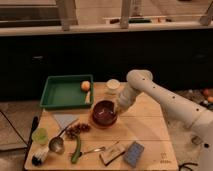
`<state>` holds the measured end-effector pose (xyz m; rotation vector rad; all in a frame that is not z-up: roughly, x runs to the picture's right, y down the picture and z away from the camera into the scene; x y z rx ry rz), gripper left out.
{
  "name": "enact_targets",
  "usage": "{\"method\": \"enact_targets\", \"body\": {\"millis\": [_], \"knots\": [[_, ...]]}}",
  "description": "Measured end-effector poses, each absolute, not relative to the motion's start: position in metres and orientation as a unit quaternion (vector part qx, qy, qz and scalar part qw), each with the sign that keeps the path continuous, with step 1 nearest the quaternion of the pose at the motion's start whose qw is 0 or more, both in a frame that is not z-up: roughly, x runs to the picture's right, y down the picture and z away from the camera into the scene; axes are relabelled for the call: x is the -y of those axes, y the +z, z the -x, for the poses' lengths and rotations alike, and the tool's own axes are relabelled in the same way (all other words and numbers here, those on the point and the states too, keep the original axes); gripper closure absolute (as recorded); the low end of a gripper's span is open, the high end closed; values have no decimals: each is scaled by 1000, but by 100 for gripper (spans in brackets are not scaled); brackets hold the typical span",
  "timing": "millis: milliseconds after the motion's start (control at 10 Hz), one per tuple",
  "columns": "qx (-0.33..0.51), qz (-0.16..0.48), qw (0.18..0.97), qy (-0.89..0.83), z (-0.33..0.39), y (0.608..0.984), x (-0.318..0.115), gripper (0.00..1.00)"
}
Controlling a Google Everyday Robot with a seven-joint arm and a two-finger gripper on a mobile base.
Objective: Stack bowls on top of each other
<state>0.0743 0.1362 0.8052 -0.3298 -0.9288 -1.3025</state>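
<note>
A dark maroon bowl (104, 113) with a glossy inside sits at the middle of the wooden table (150, 135). An orange-red rim (103, 124) shows along its lower front edge, as if it rests in the wide orange-red bowl; I cannot tell for sure. My gripper (119, 105) hangs at the end of the white arm (160, 97), right at the maroon bowl's right rim, touching or just above it.
A green tray (62, 93) with an orange fruit (85, 85) stands at the back left. A small white cup (112, 85) is behind the bowl. A metal ladle (56, 144), green cup (39, 135), grey cloth (64, 120), green vegetable (76, 150), fork (93, 149), wooden block (112, 153) and blue sponge (133, 153) lie in front.
</note>
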Motion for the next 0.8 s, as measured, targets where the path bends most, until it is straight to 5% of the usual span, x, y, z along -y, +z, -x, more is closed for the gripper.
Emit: {"method": "enact_targets", "body": {"millis": [800], "knots": [[417, 146, 673, -593, -65, 808, -128, 20]]}}
